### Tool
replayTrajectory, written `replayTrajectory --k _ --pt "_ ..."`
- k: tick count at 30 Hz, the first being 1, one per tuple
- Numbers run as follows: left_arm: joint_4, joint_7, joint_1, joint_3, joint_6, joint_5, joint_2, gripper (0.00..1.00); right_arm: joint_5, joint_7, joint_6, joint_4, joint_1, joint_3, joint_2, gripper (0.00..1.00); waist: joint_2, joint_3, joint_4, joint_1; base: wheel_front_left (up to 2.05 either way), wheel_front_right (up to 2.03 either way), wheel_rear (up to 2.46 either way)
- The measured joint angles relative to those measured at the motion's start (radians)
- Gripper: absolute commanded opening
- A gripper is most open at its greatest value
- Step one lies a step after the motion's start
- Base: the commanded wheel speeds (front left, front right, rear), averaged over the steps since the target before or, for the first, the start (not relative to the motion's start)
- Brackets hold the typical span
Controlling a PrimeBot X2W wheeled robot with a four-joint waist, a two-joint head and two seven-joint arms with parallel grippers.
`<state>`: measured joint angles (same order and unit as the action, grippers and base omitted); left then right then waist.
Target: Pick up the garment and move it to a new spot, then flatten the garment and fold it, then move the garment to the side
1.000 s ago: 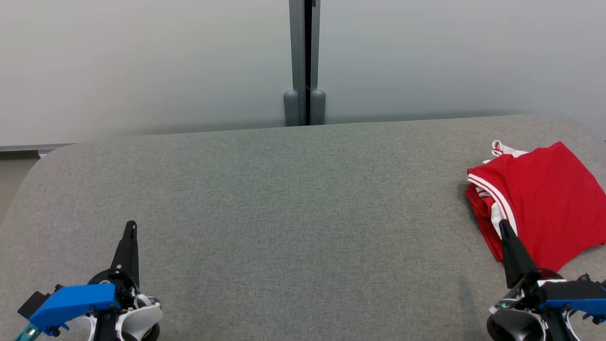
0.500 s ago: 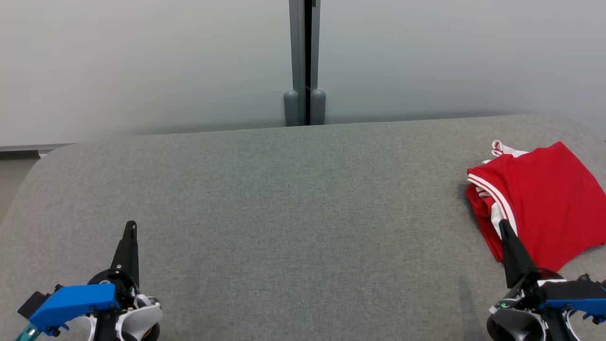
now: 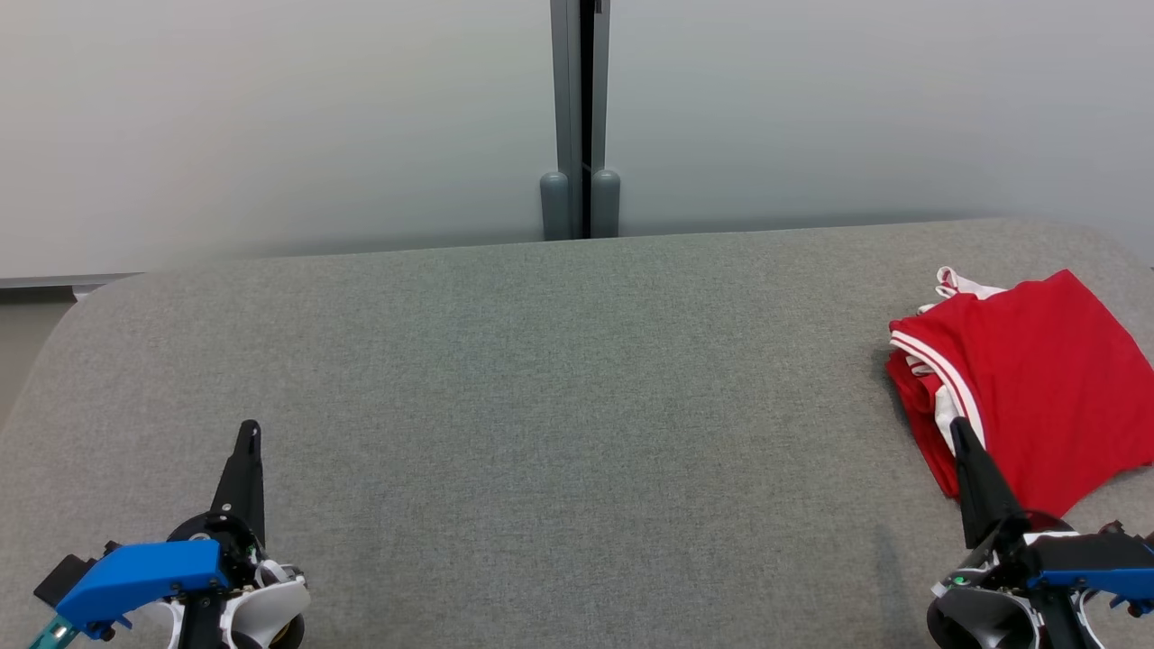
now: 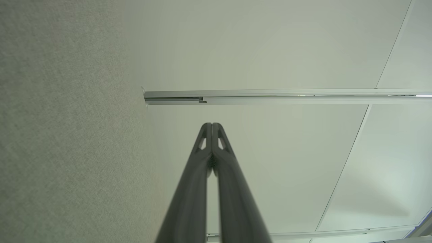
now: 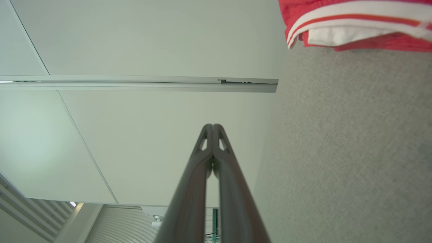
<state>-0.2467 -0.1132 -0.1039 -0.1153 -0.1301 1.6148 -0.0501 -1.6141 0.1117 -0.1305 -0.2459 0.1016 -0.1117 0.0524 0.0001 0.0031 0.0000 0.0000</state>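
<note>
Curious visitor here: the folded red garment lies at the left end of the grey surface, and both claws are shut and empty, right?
Wrong side: the head view shows the red garment at the right end of the grey surface. The left claw and right claw are shut and empty.

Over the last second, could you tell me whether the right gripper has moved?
No. The right gripper stays shut, its tip at the same spot over the near edge of the garment.
</note>
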Motion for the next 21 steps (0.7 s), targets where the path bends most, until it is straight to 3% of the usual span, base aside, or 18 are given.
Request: replayTrajectory --k 21 --pt "0.0 0.0 0.0 0.0 0.0 0.0 0.0 0.0 0.0 0.0 0.0 0.0 0.001 -0.001 0.0 0.0 0.0 0.0 0.0 0.0001 0.0 0.0 0.0"
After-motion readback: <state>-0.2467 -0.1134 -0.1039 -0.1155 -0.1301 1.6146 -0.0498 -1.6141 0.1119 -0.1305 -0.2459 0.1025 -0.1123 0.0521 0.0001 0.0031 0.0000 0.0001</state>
